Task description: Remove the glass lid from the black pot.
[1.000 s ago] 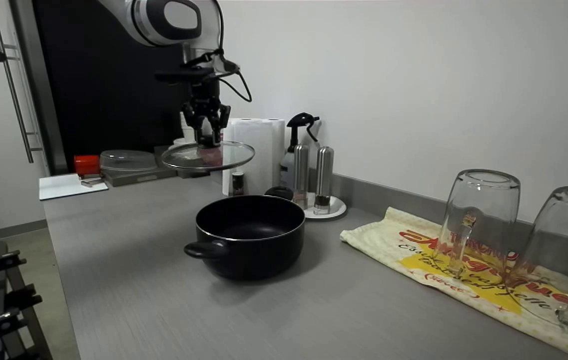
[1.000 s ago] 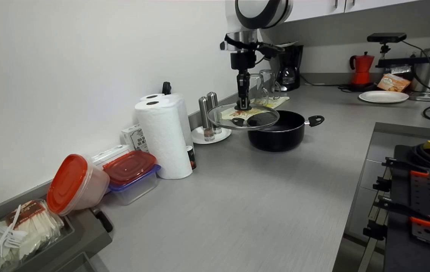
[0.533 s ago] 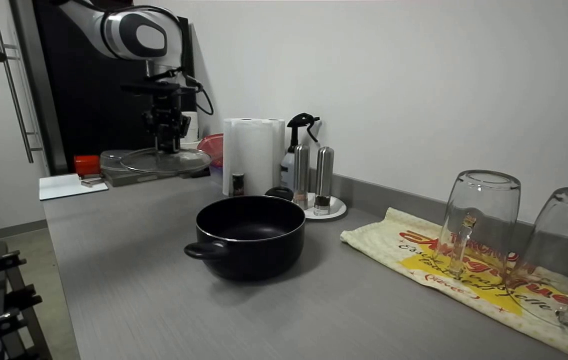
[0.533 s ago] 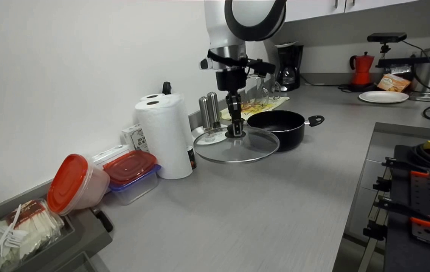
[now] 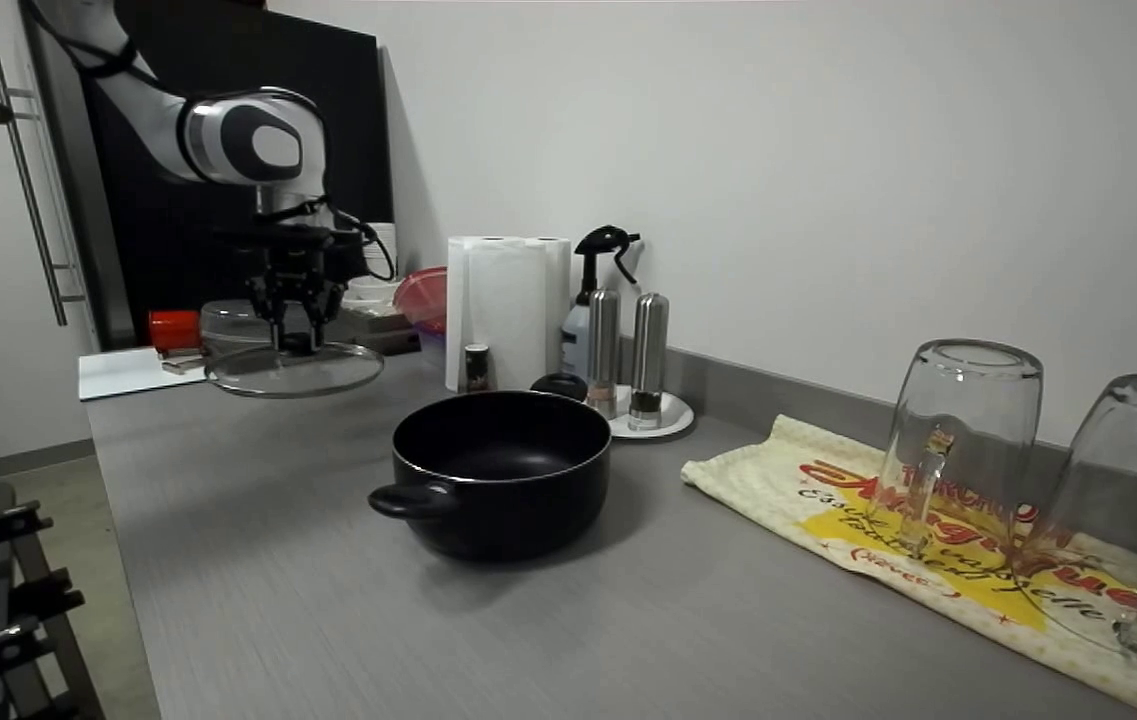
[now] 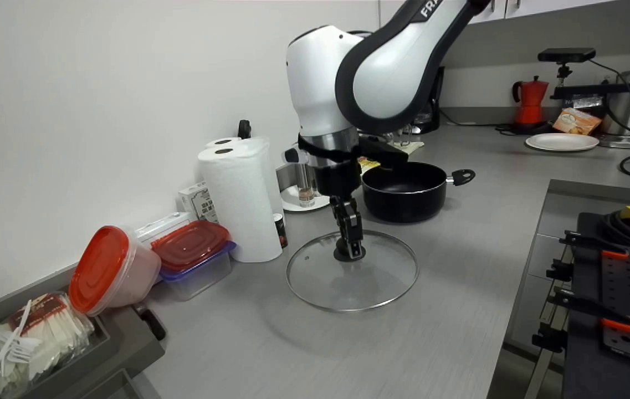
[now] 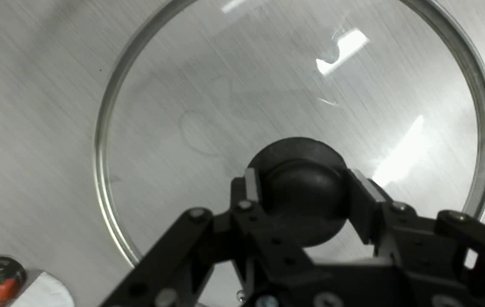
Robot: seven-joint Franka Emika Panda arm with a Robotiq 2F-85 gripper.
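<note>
The glass lid (image 5: pixel 343 376), round and clear with a metal rim and black knob, hangs roughly level in my gripper (image 5: pixel 298 340). It also shows in the other exterior picture (image 6: pixel 375 284), where its shadow lies on the counter apart from it, so it is above the surface. The black pot (image 5: pixel 508 510) stands uncovered on the counter, also visible in an exterior view (image 6: pixel 403 206). The lid is beside the pot, well clear of it. In the wrist view both fingers (image 7: pixel 302 187) close on the sides of the knob, with the lid (image 7: pixel 191 102) below. The pot is out of the wrist view.
Paper towel rolls (image 6: pixel 242 205), a small dark shaker (image 6: pixel 280 230) and red-lidded containers (image 6: pixel 193 249) stand along the wall side. Steel mills (image 5: pixel 648 350) stand on a white plate (image 5: pixel 673 415). Upturned glass mugs (image 5: pixel 968 420) stand on a yellow cloth (image 5: pixel 778 470).
My gripper has carried the lid away from above the pot's edge, leftward in an exterior view, and lowered it toward the counter. The pot has not moved.
</note>
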